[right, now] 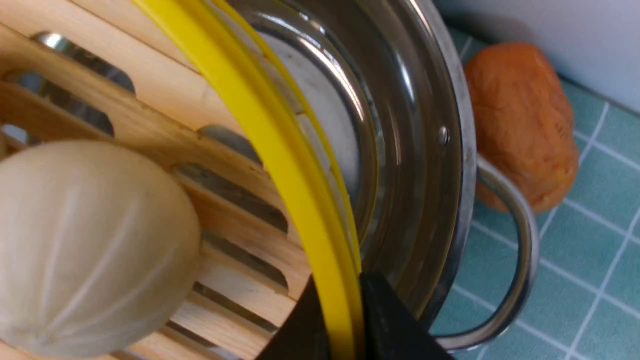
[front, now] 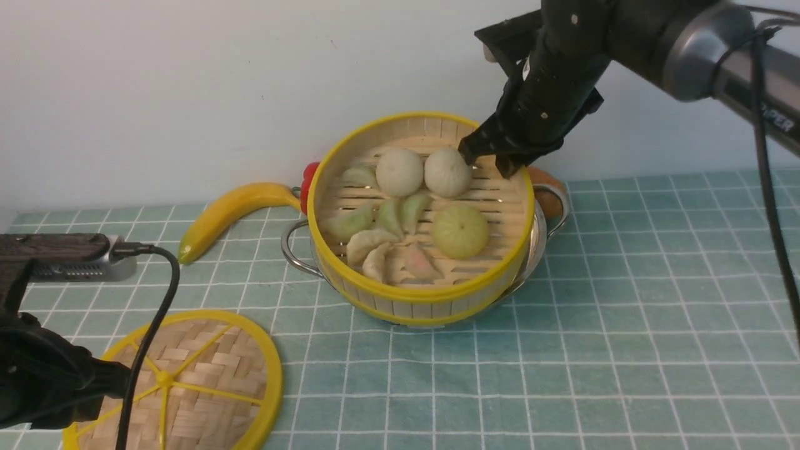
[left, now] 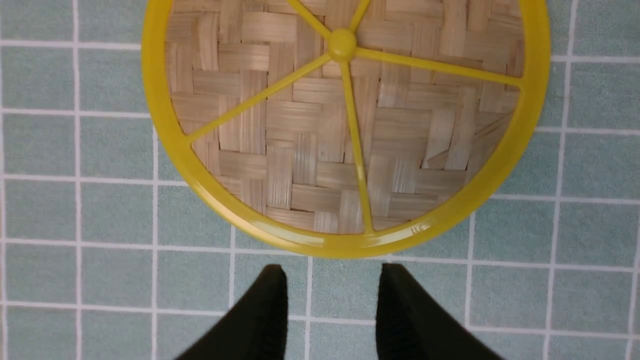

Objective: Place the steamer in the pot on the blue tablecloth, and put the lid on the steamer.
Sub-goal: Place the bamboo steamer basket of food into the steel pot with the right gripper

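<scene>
The steamer, a bamboo basket with a yellow rim, holds buns and dumplings. It is held tilted over the shiny pot on the blue tablecloth. My right gripper is shut on the steamer's far right rim, one finger inside and one outside. The pot's inner wall shows just beside that rim. The lid lies flat on the cloth at the near left. My left gripper hangs open just short of the lid's rim, with nothing between its fingers.
A yellow banana and a red thing lie behind the pot on the left. An orange-brown lump sits by the pot's right handle. A silver device with a black cable is mounted on my left arm at the far left. The wall stands close behind.
</scene>
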Robot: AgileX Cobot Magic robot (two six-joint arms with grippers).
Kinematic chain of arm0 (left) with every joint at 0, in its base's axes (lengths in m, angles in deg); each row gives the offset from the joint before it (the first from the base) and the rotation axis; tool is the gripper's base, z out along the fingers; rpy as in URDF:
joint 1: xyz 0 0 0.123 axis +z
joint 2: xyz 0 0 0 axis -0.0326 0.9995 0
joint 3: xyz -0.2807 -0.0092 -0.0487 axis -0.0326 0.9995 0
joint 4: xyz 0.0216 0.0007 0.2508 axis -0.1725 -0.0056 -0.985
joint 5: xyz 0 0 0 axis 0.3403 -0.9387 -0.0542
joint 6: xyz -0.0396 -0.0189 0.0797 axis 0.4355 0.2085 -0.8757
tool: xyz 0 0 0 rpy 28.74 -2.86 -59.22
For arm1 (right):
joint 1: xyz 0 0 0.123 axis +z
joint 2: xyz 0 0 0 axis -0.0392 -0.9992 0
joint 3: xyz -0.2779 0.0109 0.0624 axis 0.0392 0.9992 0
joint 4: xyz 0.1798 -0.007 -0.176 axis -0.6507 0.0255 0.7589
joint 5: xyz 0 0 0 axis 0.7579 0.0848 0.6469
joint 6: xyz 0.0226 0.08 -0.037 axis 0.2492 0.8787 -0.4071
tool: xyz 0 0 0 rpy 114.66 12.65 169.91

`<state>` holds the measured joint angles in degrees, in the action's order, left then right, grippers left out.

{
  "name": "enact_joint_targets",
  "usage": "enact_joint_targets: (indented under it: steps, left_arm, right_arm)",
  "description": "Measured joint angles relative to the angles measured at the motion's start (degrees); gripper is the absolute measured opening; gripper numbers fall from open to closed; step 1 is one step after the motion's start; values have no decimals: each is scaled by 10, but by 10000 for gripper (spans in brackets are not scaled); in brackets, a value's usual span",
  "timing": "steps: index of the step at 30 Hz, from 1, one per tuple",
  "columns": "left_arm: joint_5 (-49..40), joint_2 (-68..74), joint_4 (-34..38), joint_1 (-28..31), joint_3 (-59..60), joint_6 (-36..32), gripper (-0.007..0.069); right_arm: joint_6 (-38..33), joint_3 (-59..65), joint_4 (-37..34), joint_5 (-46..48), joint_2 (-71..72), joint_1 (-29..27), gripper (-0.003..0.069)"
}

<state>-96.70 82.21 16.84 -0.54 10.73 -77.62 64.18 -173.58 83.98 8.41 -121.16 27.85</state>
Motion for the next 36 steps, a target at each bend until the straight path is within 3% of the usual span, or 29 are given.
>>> enact_joint_targets:
  steps: [18,36]
  left_arm:
    - [4,0,6,0,0,0,243]
    - [4,0,7,0,0,0,243]
  right_arm:
    - [-9,-90,2,2,-98,-18,61]
    - [-6,-97,-5,-35,-160,-25,57]
